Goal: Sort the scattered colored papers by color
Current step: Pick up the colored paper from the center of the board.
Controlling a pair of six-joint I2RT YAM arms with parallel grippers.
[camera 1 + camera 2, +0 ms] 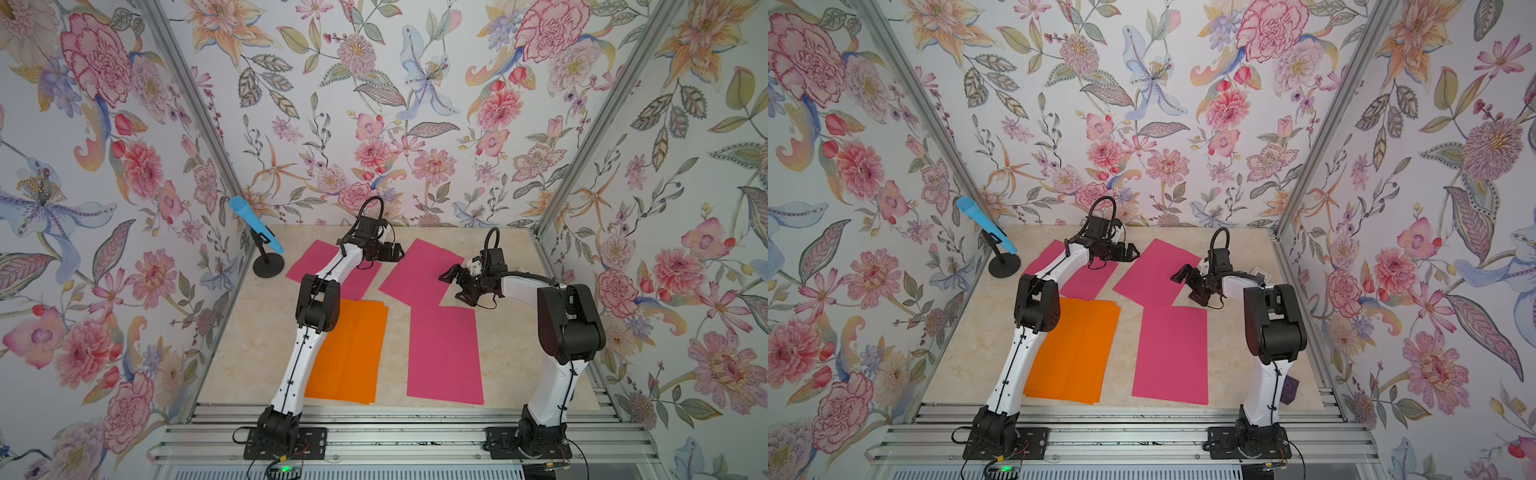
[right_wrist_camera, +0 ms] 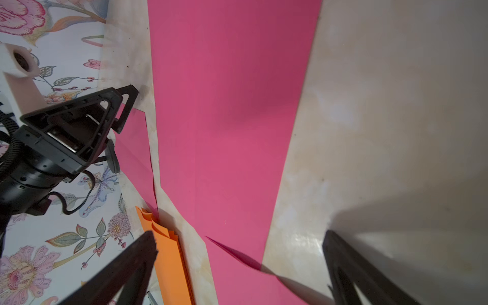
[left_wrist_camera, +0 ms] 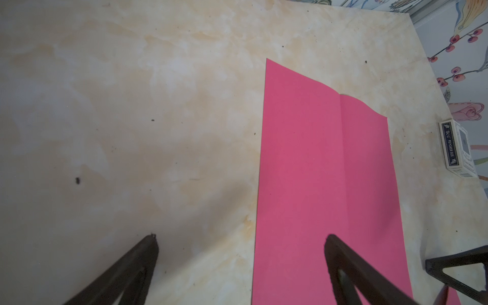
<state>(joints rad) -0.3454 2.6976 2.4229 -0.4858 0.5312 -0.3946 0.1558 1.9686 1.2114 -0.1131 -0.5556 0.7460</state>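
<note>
Right gripper (image 1: 455,286) spread, empty | pink paper (image 1: 415,270) just beneath it | left gripper (image 1: 398,251) spread, empty

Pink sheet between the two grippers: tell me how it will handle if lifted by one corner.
The pink sheet looks thin, so it would probably droop, not stay flat. Its crease, where the edge bows up, may let it fold. Lying flat on the smooth table, it would likely slide when pushed.

Bare beige marble tabletop (image 1: 245,332) left of flat orange paper stack (image 1: 353,357): open lane. Narrow bare strip right of stack, before pink paper sheet (image 1: 444,357). Upright obstacle: blue cylinder on black stand (image 1: 266,249), far-left beyond stack. Overhanging stack: white-black left arm (image 1: 318,307).
</note>
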